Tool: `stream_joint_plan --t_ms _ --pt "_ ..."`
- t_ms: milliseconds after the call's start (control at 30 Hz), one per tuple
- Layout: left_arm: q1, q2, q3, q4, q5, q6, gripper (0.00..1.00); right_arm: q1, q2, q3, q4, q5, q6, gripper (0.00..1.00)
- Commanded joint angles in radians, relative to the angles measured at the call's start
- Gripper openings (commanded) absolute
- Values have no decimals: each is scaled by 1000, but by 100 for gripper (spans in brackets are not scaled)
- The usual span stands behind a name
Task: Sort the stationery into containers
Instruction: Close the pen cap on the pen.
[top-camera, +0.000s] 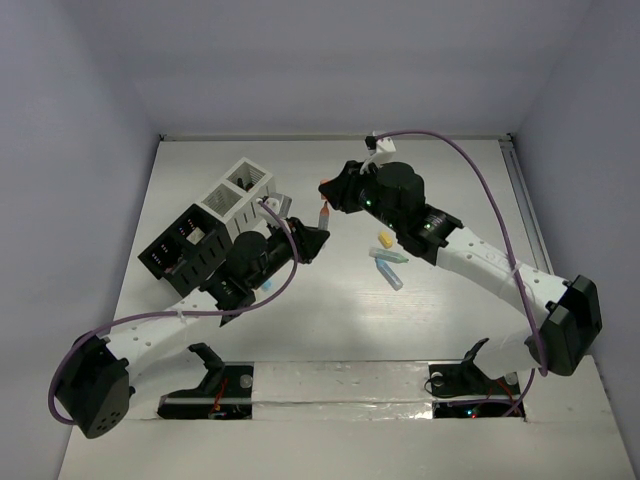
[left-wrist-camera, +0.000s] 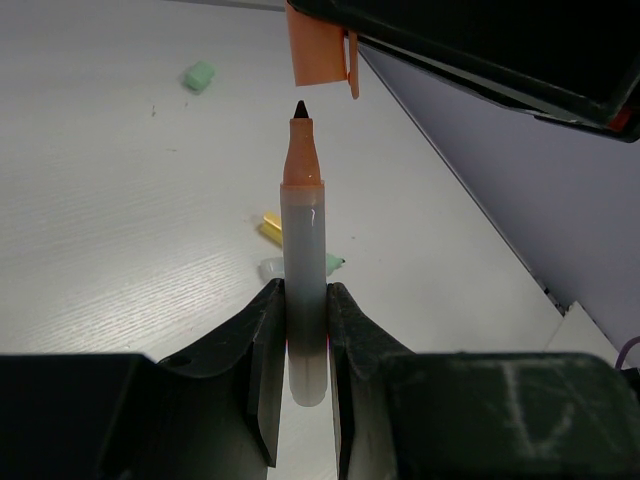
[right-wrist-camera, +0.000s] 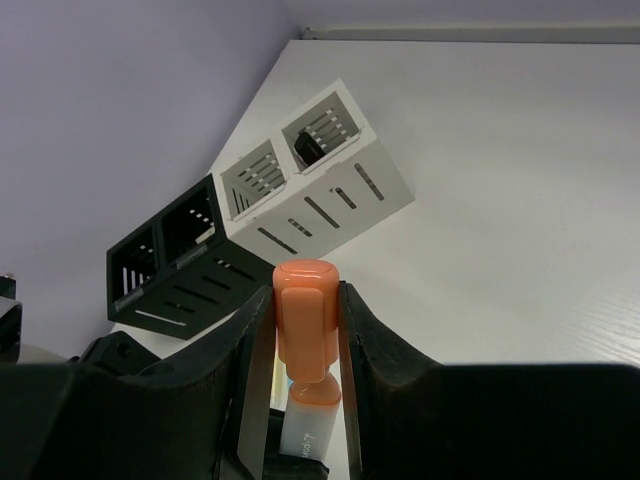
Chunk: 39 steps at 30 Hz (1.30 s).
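The left gripper (left-wrist-camera: 305, 295) was closed tight on the grey barrel of a marker (left-wrist-camera: 303, 225), its two fingers pinching the lower part so that the orange neck and black nib stuck out past them. The marker was held off the tabletop (top-camera: 330, 325), near the middle of the workspace and just beside the white container (top-camera: 240, 188).

The right gripper (right-wrist-camera: 305, 300) was clamped on the marker's orange cap (right-wrist-camera: 307, 330). In the left wrist view the cap hung just beyond the nib, in line with it, with a small gap showing between the two. From the right wrist view the cap hid the nib, so that gap could not be judged there.

The white container, with two compartments, stood end to end with the black container (top-camera: 185, 245), the two touching, at the left of the tabletop.

Loose on the tabletop to the right of the grippers lay a small yellow piece (top-camera: 383, 240), a pale green marker (top-camera: 388, 257) and a blue marker (top-camera: 393, 276), close together. A green block (left-wrist-camera: 200, 75) lay farther off, alone, seen only in the left wrist view.
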Motion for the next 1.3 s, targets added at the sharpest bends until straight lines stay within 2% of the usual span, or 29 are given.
stream_joint_plan --t_ms 0,1000,1267 --pt "-5 -5 18 73 1 -9 0 2 -10 11 69 -11 14 13" --pt "-5 -40 7 100 -31 -17 0 2 4 -3 63 -25 28 14" --pt "-5 -29 15 107 -4 -17 0 2 11 -6 74 -23 31 14"
